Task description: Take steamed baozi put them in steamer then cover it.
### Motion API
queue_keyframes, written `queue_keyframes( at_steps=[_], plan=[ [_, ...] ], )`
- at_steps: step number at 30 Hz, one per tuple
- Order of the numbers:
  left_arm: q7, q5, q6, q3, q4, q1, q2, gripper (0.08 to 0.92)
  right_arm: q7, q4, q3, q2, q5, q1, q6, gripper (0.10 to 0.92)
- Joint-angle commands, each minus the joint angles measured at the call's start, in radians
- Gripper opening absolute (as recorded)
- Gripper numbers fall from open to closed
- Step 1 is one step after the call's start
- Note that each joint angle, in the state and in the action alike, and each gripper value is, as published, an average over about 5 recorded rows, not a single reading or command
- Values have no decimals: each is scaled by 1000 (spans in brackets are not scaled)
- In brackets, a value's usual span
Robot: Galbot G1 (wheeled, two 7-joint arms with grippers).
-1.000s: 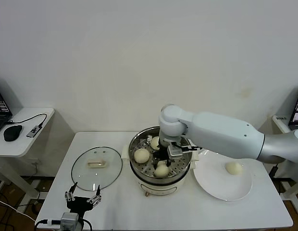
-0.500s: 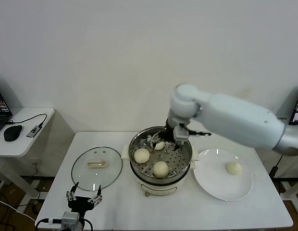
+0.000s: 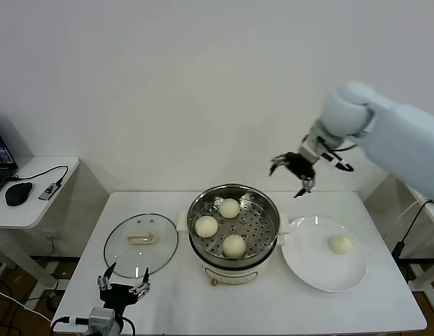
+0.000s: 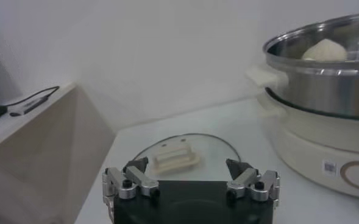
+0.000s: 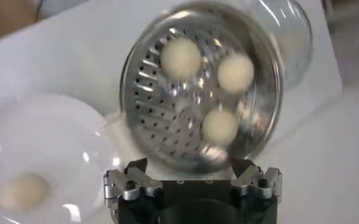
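Nearest, the left gripper (image 3: 122, 287) waits at the table's front edge, fingers spread, empty. Beyond it lies the round clear glass cover (image 3: 141, 243), beside the shiny perforated steel steamer (image 3: 233, 222), which holds three cream-white baozi (image 3: 234, 245). One last bun (image 3: 340, 243) rests on the flat white plate (image 3: 308, 269). Farthest, the right gripper (image 3: 298, 175) hangs high, fingers wide, empty. Remaining: one bun, then covering.

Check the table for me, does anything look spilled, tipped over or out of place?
Nothing stands out. Three baozi sit in the steamer, one baozi waits on the plate, and the cover lies flat beside the steamer.
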Motion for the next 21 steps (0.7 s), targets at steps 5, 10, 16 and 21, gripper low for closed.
queue_keyframes(
  at_steps=[5,10,16,21],
  plan=[
    [5,-5,-4,8,10,10,9,823,-11,-83,253,-153,-130,-364,-278,823],
    [4,-5,-4,9,25,5,9,823,-6,-122,288,-129,-189,-458,-249,823],
    [6,-3,-3,12,46,0,7,823,8,-188,310,-55,-294,-509,-180,823],
    [6,-3,-3,7,66,-3,9,823,19,-255,309,2,-332,-521,-152,823]
  ],
)
